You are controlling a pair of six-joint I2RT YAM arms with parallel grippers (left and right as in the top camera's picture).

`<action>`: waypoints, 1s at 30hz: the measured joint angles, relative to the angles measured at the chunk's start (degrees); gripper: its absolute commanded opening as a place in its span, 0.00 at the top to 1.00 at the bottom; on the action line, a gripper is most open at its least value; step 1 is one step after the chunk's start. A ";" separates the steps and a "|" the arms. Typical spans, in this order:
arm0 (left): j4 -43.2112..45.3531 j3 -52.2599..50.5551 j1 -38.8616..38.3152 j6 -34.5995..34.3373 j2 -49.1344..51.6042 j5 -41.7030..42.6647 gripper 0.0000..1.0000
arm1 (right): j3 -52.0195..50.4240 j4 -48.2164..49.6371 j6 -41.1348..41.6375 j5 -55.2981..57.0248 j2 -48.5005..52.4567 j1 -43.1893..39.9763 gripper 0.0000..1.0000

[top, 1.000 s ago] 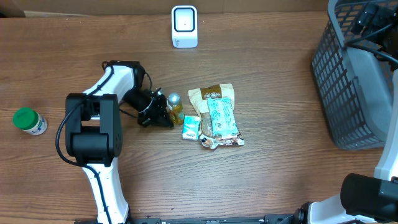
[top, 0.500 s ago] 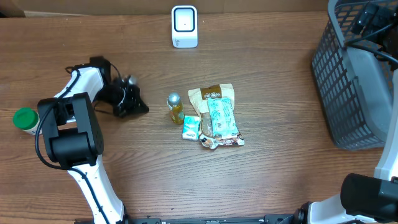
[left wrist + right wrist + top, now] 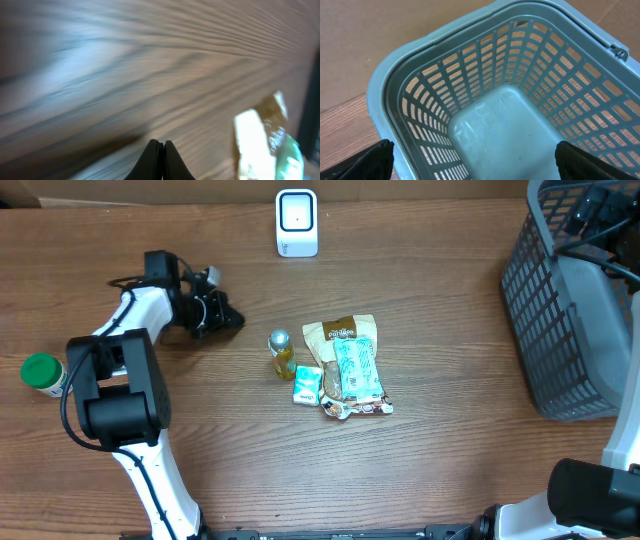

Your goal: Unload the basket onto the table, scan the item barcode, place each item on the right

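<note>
Looks like a mock shop checkout: white barcode scanner (image 3: pixel 297 222), grey shopping basket (image 3: pixel 535 310), a few snack packs (image 3: pixel 345 360) on a wood-grain worktop (image 3: pixel 450 460).

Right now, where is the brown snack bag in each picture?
Overhead: the brown snack bag lies near the middle of the picture, just right of the small bottle.
Left wrist: blurry, at the lower right.
Right wrist: not in it; the basket fills the view.
Shared landmark: the wooden table, which shows in all three views.
</note>
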 measured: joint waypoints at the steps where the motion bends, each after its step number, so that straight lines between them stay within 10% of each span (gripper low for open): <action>1: 0.20 0.00 -0.79 1.62 0.00 0.83 0.96 | 0.00 0.00 -0.02 -0.02 0.00 0.00 0.00; 15: 9.18 0.00 -11.96 12.61 0.00 6.10 0.96 | 0.00 0.02 0.00 0.00 0.00 0.00 0.00; 30: -4.57 0.00 -10.64 23.65 0.02 11.63 0.96 | 0.00 0.02 -0.02 0.00 0.00 0.00 0.00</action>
